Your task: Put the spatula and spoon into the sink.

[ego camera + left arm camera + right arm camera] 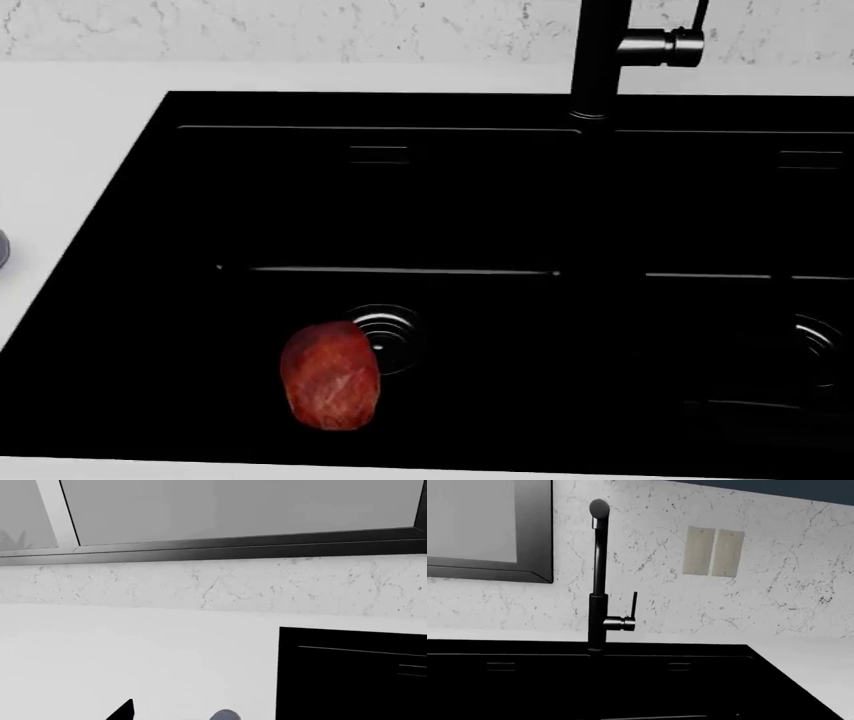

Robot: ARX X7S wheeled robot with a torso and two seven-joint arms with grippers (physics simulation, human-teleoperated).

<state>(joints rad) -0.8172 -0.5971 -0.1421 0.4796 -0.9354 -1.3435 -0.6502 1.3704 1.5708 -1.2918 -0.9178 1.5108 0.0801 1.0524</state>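
Observation:
The black double-basin sink [400,112] fills the head view, with its tall black tap [601,60] at the back. Its left corner [347,680] shows in the left wrist view. One black fingertip [125,711] of my left gripper shows at that frame's edge, over the white counter beside the sink. Near it lies a grey rounded utensil end [225,715]; I cannot tell whether it is the spoon or the spatula. A grey sliver [3,248] sits on the counter left of the sink. My right gripper does not show; its camera faces the tap [598,580] over the sink [627,680].
A red rounded lump [331,375] lies in the left basin beside the ringed drain [390,335]. A second drain [814,345] is in the right basin. A marbled backsplash [213,585] and a window frame [220,547] stand behind the counter [133,650].

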